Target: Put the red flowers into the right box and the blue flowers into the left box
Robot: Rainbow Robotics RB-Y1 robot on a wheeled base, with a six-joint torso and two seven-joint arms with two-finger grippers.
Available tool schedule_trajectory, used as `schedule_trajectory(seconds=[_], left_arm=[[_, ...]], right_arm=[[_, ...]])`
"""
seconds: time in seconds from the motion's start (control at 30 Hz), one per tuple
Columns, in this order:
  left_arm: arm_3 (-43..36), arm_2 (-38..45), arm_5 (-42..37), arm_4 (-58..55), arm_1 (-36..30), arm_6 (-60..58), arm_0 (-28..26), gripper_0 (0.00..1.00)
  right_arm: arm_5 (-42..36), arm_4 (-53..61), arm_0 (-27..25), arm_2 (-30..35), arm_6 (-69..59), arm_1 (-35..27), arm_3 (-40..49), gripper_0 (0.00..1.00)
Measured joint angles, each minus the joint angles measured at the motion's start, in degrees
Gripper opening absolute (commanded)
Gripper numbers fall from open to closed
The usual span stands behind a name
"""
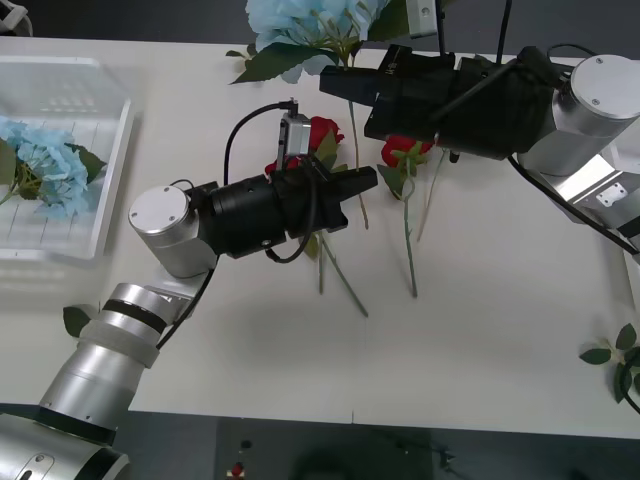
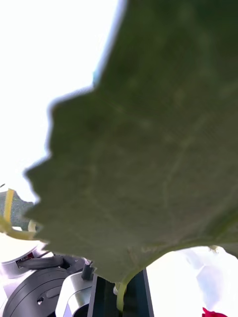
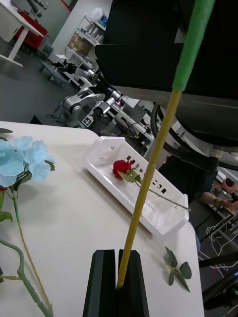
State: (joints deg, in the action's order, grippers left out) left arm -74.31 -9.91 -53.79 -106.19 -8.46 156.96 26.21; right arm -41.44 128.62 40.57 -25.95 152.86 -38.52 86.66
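Observation:
Pale blue flowers (image 1: 305,22) are held up over the table's far edge. My right gripper (image 1: 336,82) is shut on a thin stem under a big green leaf (image 2: 148,148), its black fingers (image 2: 105,299) closed. A yellowish stem (image 3: 148,173) rises toward the right arm, and my left gripper (image 1: 360,183) is shut on its lower part. Two red flowers (image 1: 322,130) (image 1: 405,150) lie between the arms. The left box (image 1: 112,150) holds one blue flower (image 1: 45,170). The right box (image 3: 166,220) holds one red flower (image 3: 121,167). Another blue flower (image 3: 25,156) rests on the table.
A loose green leaf sprig (image 1: 620,360) lies near the table's right edge, close to the right box's end (image 3: 176,267). Long green rose stems (image 1: 410,250) trail toward the table's middle. Bare table stretches along the front edge.

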Motion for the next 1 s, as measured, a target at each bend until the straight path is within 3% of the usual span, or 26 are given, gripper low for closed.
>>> schedule_trajectory(seconds=[0.17, 0.2, 0.23, 0.3, 0.63, 1.0], left_arm=[[0.01, 0.00, 0.85, 0.00, -0.08, 0.00, 0.00, 0.00], [0.02, 0.00, 0.90, -0.02, -0.14, 0.00, 0.00, 0.00], [0.02, 0.00, 0.90, -0.09, -0.23, 0.00, 0.00, 0.00], [0.02, 0.00, 0.90, -0.51, -0.47, 0.00, 0.00, 0.00], [0.05, 0.78, 0.90, -5.33, -4.76, 0.00, -0.08, 0.00], [0.08, 13.37, 0.89, -9.32, -16.32, 0.00, -3.29, 0.00]], right_arm=[[-0.01, 0.00, 0.00, 0.00, -0.47, 0.00, 0.00, 0.00], [-0.01, 0.00, 0.00, 0.00, -0.48, 0.00, 0.00, 0.07], [-0.01, 0.00, 0.00, 0.00, -0.49, 0.00, 0.00, 0.31], [-0.04, 0.00, 0.00, 0.00, -0.53, 0.00, 0.00, 0.97], [-0.11, 0.00, 0.00, -0.01, -1.36, 0.00, 0.00, 1.00], [-0.16, 0.00, 0.00, -0.01, -2.91, -0.08, -0.02, 1.00]])
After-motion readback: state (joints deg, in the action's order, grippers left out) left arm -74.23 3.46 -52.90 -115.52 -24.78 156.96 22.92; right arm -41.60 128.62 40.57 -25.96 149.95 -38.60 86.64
